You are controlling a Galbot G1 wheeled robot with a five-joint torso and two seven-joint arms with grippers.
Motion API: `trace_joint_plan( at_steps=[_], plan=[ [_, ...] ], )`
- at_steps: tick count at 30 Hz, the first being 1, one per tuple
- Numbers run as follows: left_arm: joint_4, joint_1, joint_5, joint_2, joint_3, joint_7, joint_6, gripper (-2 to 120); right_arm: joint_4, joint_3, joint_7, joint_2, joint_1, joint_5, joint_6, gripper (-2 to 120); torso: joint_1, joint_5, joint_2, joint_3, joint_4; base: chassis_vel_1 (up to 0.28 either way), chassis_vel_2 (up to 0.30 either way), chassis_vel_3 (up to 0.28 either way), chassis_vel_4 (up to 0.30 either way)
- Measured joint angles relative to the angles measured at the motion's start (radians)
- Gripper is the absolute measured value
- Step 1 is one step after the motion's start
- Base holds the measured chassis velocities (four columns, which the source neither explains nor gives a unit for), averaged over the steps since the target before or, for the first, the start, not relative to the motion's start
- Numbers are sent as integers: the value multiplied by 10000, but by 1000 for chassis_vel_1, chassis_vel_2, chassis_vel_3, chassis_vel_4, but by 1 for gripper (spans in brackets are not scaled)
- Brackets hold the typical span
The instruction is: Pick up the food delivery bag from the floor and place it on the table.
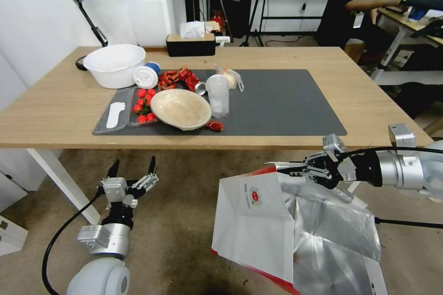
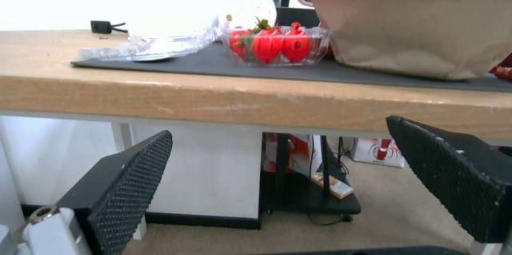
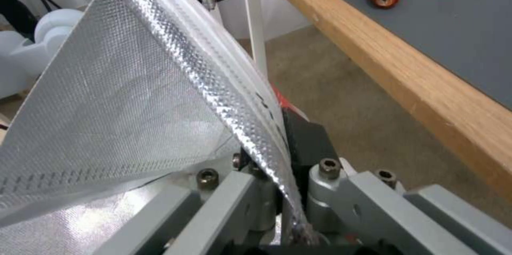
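Pinching bag (image 1: pixel 258 221) rim (seemingly airborne), right gripper (image 1: pixel 288 169) jaws.

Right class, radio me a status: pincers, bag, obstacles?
Right pincer shut on food delivery bag rim, bag below table edge. Left pincer open, idle. Beige bowl crowds mat's left.

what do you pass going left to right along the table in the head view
white bowl → blue-and-white cup → beige bowl → clear plastic cup → bare dark grey mat → bare table
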State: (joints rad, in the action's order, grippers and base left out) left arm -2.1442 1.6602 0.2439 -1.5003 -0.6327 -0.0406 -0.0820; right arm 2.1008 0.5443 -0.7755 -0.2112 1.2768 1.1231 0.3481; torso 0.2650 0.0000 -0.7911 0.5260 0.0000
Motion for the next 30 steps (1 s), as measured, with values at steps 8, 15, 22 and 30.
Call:
trace_joint_plan(
  at_steps=[8,15,22,30],
  plan=[
    [18,-12,-6,7,9,-4,0,100,-7,-4,-2,-5,5,-9,-10,0,136,-1,-313,179,0,0,0,0,0],
    [29,-15,-10,0,20,-6,0,100,-9,-9,-2,-5,6,-12,-13,0,218,-1,-515,301,0,0,0,0,0],
    [39,-19,-13,-6,25,-6,0,100,-15,-19,-1,-11,14,-28,-18,0,394,0,-925,532,0,0,0,0,0],
    [49,-18,-14,-14,25,-7,0,100,-16,-19,-1,-10,17,-36,-24,0,543,-1,-1280,739,-1,0,0,0,0]
  ],
)
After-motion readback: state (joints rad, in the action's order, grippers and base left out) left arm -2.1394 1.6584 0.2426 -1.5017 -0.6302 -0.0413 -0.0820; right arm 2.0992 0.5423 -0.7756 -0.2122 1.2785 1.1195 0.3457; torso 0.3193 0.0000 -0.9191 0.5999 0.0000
